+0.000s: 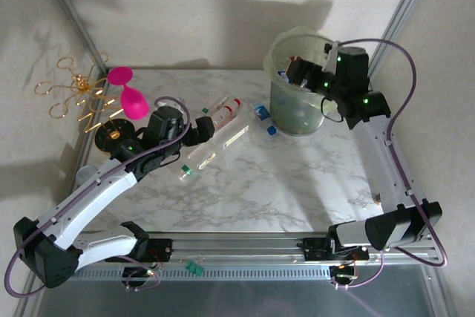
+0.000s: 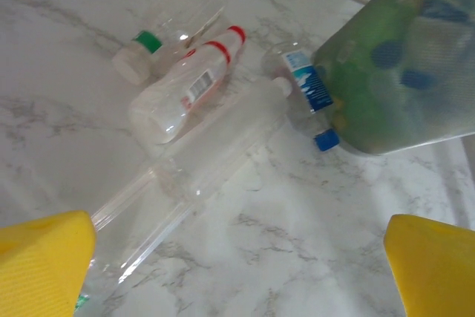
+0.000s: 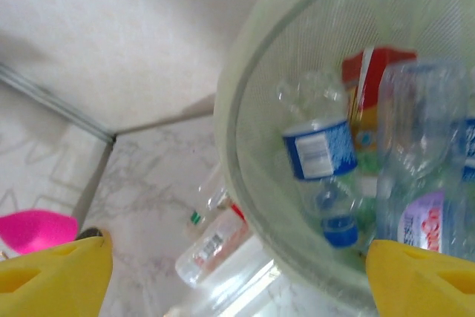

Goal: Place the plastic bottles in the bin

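**A:** What takes up the most room?

**B:** The white marble table [image 1: 297,191], across the middle of the top view. After it comes the bin [image 1: 297,109], upper right of centre. It is a tall round bucket, pale green and see-through, with a thin liner crumpled over its rim.

**A:** And the arms?

**B:** The left gripper [image 2: 237,272] hangs over the table left of centre. Its yellow fingers [image 2: 41,265] sit in the two bottom corners of its wrist view, spread wide with nothing between them. The right gripper [image 1: 300,72] is over the bin's mouth, also spread wide and empty.

**A:** Anything that isn't a bottle?

**B:** A gold wire stand [image 1: 74,94] and a pink goblet [image 1: 128,96], upper left of the top view, well apart from the bin.

**A:** Where are the bottles?

**B:** Five lie on their sides on the table, between the left gripper and the bin.
- Two clear bottles lie end to end diagonally from lower left to upper right, the lower one with a green cap at its lower end.
- The red-capped bottle [image 2: 185,90] lies above them, milky-clear, with a red band and a barcode label.
- The green-capped bottle [image 2: 174,20] is upper left of that one, short and clear.
- The blue-labelled bottle [image 2: 306,90], with a blue cap, lies just beside the bin's base. I cannot tell whether they touch.

**A:** And inside the bin?

**B:** The right wrist view shows more through the mouth:
- a clear blue-banded bottle [image 3: 319,146];
- a purple-labelled bottle [image 3: 423,220] at the right edge;
- a red-and-orange label [image 3: 371,83] behind them.
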{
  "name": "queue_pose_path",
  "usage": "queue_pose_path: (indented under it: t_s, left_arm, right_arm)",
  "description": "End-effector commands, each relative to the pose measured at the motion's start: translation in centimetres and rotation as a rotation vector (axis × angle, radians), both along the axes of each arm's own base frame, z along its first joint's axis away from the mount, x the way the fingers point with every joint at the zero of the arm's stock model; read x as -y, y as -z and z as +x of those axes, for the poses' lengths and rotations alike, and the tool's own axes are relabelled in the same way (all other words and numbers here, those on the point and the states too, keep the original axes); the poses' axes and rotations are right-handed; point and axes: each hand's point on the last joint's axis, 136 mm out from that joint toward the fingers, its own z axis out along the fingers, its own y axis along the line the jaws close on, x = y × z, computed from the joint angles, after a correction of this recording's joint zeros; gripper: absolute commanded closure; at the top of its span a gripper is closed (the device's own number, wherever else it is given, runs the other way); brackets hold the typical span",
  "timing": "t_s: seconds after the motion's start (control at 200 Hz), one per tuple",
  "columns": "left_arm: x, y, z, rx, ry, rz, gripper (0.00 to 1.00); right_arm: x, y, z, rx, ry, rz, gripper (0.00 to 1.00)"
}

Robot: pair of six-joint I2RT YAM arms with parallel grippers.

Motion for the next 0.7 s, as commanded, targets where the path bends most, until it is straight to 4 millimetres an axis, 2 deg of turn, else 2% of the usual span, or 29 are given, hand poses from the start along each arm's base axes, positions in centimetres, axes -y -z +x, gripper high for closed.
queue_pose_path:
  t_s: [0.0, 0.175, 0.35, 0.526, 0.696]
  left_arm:
    - [-2.2, 2.5, -0.3, -0.044, -0.085, 0.055, 0.00]
    - [-4.3, 7.3, 0.0, -0.135, -0.170, 0.177, 0.00]
    - [-4.6, 10.8, 0.7, -0.188, -0.188, 0.256, 0.00]
    - [-4.2, 13.5, 1.4, -0.238, -0.171, 0.345, 0.00]
    - [-2.1, 15.4, 1.8, -0.240, -0.088, 0.355, 0.00]
  right_arm:
    - [-2.4, -0.7, -2.2, 0.059, -0.084, 0.020, 0.09]
    - [-6.4, 2.0, -5.5, 0.048, -0.247, 0.000, 0.06]
    - [-9.1, 2.5, -9.2, 0.084, -0.399, 0.022, 0.06]
    - [-9.6, 2.7, -10.6, 0.090, -0.442, 0.034, 0.06]
    - [-9.3, 4.3, -10.5, 0.062, -0.438, -0.023, 0.07]
